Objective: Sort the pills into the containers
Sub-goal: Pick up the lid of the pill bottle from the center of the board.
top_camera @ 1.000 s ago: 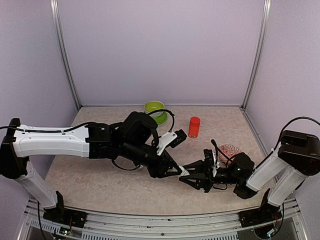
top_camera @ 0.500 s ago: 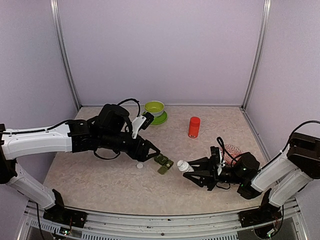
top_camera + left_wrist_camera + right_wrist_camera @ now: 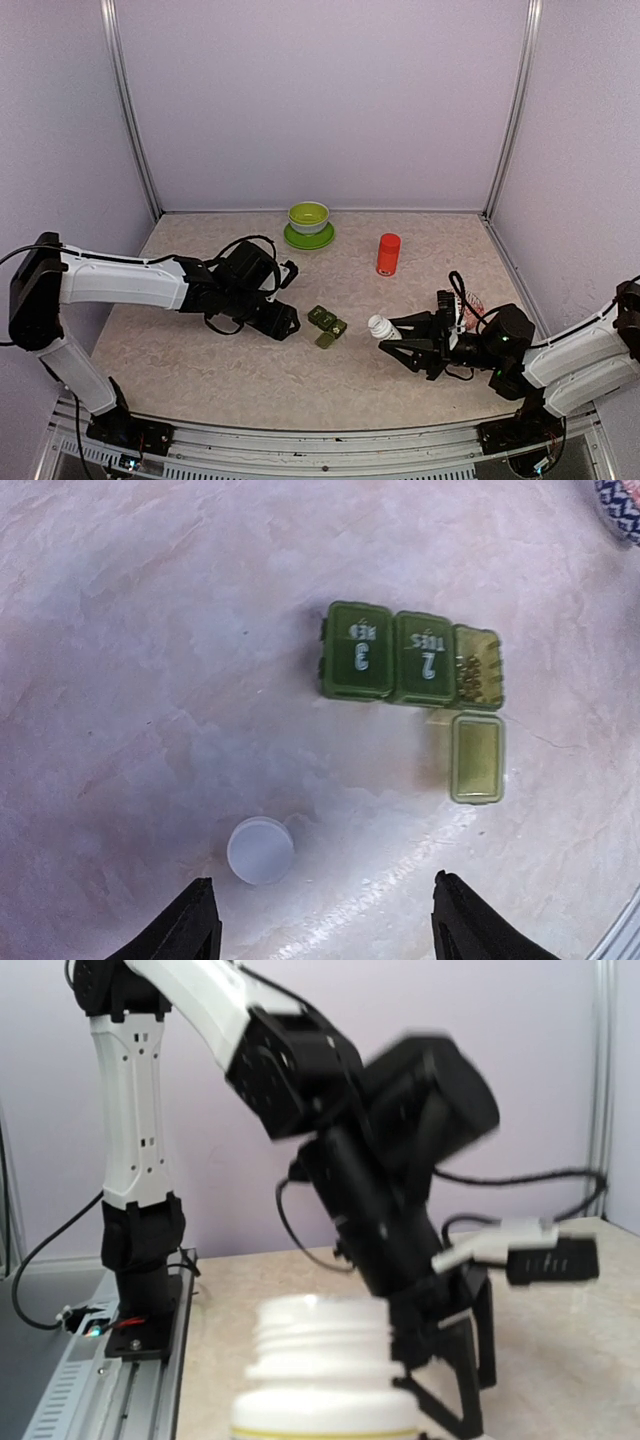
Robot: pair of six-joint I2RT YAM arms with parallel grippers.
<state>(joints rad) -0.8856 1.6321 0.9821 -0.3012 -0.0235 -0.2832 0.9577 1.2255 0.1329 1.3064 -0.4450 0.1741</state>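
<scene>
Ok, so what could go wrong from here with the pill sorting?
The white bottle, held in the right jaws, is uncapped; a jolt could spill its contents. Only one compartment of the containers is open; anything poured over the shut lids would scatter. The loose cap, just ahead of the open left jaws, could get knocked away.

I'm working in a lab test cell, not a home. Plain lilac panel walls (image 3: 320, 100) close in beyond my left gripper (image 3: 284, 320), and metal frame posts (image 3: 128, 110) stand at the far corners. A marble-look tabletop (image 3: 190, 370) lies under it. An aluminium rail (image 3: 320, 447) runs along the edge behind it.
</scene>
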